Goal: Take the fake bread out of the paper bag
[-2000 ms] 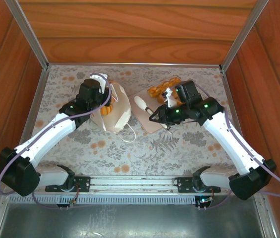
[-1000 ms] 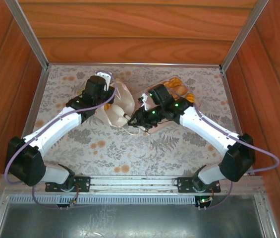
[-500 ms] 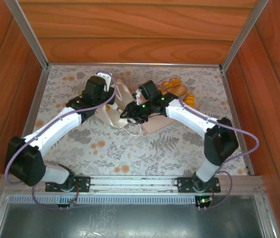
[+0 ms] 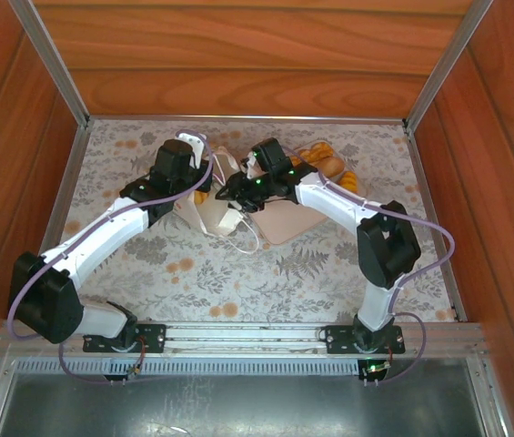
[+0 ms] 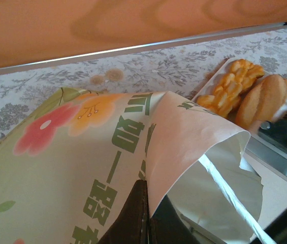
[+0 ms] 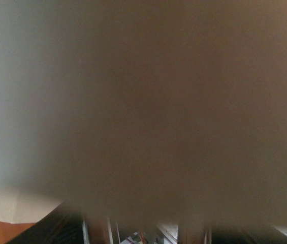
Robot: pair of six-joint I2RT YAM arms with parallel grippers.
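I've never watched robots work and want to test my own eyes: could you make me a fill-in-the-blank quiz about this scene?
While the right gripper noses at its opening, the left gripper pinches the rim of the paper ____. The lettering printed on it is ____. Fake bread already out lies on a beige ____.
Missing words: bag; green; tray.

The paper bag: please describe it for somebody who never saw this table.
On the flowered table, look toward the far middle. The paper bag lies just left of the beige tray; it alone is white paper with green lettering and thin cord handles.
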